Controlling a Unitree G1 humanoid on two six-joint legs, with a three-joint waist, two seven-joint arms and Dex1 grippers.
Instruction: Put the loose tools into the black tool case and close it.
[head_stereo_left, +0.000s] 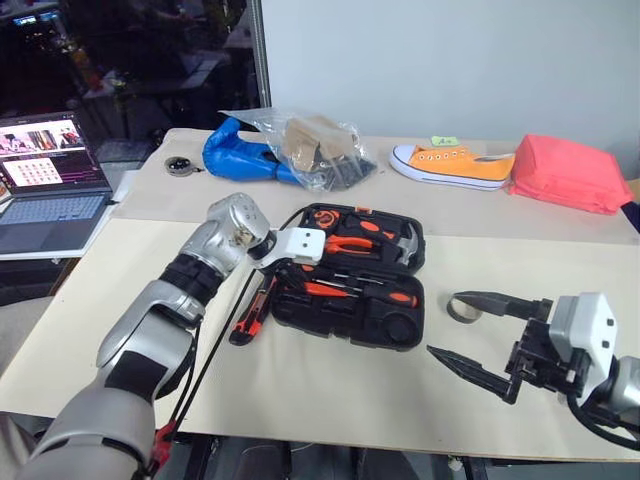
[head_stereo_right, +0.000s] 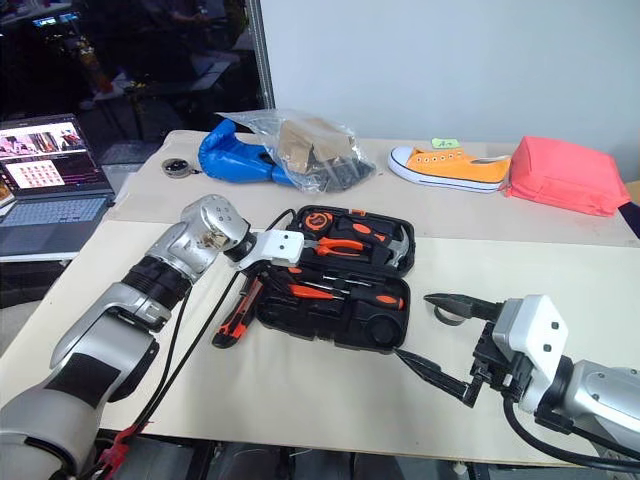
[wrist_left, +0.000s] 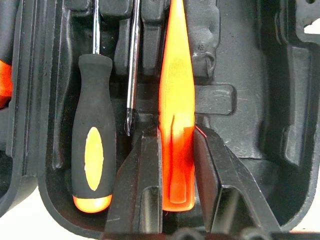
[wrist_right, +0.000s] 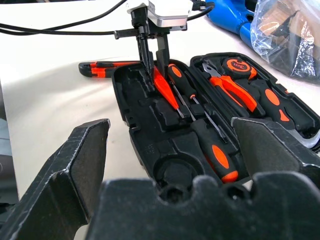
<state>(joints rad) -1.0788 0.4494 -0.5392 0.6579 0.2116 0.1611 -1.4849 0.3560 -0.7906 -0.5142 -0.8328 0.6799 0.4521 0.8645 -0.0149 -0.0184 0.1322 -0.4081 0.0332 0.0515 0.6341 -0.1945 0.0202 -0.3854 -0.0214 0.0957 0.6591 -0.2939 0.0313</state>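
The black tool case (head_stereo_left: 345, 337) lies open in the middle of the table. My left gripper (wrist_left: 176, 131) reaches down into the case's left end and is shut on the slim all-orange small screwdriver (wrist_left: 176, 90), which lies along a recess. Beside it in the case sits a black-and-orange screwdriver (wrist_left: 92, 150), and a second one (wrist_right: 215, 150) lies nearer the right end. The orange-and-black utility knife (head_stereo_left: 250, 315) rests on the table just left of the case. My right gripper (head_stereo_left: 445, 325) hovers open to the right of the case, holding nothing.
The lid half holds orange-handled pliers (head_stereo_left: 350, 243), a hammer (head_stereo_left: 405, 243) and a tape measure (head_stereo_left: 325, 216). A tape roll (head_stereo_left: 463, 308) lies by my right gripper. At the back are a blue bag (head_stereo_left: 235, 155), a plastic bag (head_stereo_left: 315, 148), an orange shoe (head_stereo_left: 455, 163) and a red pouch (head_stereo_left: 570, 172). A laptop (head_stereo_left: 50, 180) stands at far left.
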